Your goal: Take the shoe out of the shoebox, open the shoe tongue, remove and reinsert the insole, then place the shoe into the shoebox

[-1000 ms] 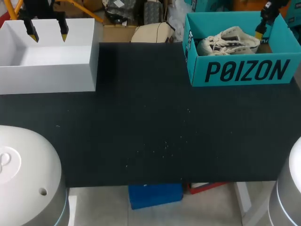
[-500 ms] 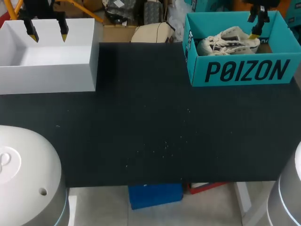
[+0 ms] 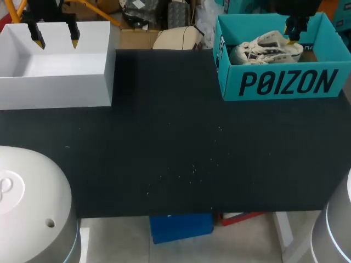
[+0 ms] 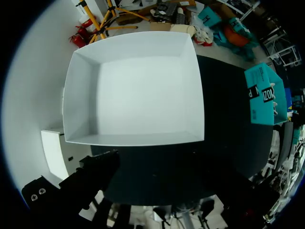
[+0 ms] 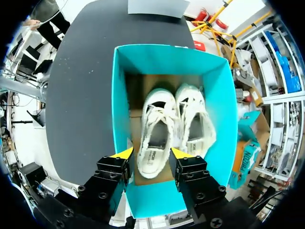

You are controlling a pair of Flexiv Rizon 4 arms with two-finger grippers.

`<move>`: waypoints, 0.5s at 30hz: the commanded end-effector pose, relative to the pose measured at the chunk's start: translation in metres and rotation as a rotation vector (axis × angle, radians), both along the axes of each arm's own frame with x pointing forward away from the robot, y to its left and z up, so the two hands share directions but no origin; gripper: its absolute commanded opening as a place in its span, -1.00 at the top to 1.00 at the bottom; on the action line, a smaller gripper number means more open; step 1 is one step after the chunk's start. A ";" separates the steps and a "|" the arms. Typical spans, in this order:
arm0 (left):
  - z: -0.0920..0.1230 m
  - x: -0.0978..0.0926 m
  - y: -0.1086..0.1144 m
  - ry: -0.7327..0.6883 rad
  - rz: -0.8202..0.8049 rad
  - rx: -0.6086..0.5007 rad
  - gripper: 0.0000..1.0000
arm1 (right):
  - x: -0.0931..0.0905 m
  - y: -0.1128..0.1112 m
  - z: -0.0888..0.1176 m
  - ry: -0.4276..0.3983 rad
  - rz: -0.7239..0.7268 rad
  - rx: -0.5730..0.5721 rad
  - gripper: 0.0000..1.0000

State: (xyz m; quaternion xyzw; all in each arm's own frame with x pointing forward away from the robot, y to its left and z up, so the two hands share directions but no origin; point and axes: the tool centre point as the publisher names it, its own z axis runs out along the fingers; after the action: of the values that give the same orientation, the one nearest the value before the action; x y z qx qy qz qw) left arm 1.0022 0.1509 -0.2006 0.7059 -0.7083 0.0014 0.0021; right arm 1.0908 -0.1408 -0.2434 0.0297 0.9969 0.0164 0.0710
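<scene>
Black matting covers the table point(image 3: 164, 142), and at its far right corner stands a teal cardboard shoebox point(image 3: 277, 82) with its top open and large dark print on the long wall facing the robot. Inside it a pair of white lace-up shoes point(image 3: 269, 49) lies side by side on the brown cardboard floor, soles down and openings up. The right gripper point(image 3: 290, 34) hangs over the right end of the shoebox. In the right wrist view its yellow-tipped fingers point(image 5: 125, 153) are partly open, with the heel of one white shoe point(image 5: 155, 131) showing between them; that is the shoe on the side toward the broad stretch of table. The second shoe point(image 5: 193, 124) lies just beside it, ahead of the other finger. Whether the fingertips touch the heel cannot be told. At the far left corner of the table sits a white open box point(image 3: 55, 66) with plain walls. The left gripper point(image 3: 55, 35) hangs above it, its two fingers parted and holding nothing. From the left wrist view the white box point(image 4: 133, 90) lies directly below, and the teal shoebox point(image 4: 264, 102) is well apart across the table.
</scene>
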 end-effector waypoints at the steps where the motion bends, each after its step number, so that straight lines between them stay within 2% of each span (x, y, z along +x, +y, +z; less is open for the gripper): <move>1: 0.000 0.000 -0.001 0.001 0.002 0.003 -1.00 | 0.028 -0.006 -0.028 0.013 -0.019 0.005 0.21; 10: 0.000 0.000 -0.001 0.001 0.002 0.003 -1.00 | 0.043 -0.017 -0.078 0.027 -0.028 0.003 0.27; 15: 0.000 0.000 -0.001 0.001 0.002 0.003 -1.00 | 0.048 -0.023 -0.095 0.020 -0.054 0.013 0.37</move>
State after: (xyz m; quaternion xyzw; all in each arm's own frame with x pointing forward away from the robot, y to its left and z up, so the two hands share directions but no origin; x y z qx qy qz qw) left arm 1.0022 0.1509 -0.2006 0.7059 -0.7083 0.0014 0.0021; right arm 1.1313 -0.1616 -0.3226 0.0559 0.9963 0.0166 0.0625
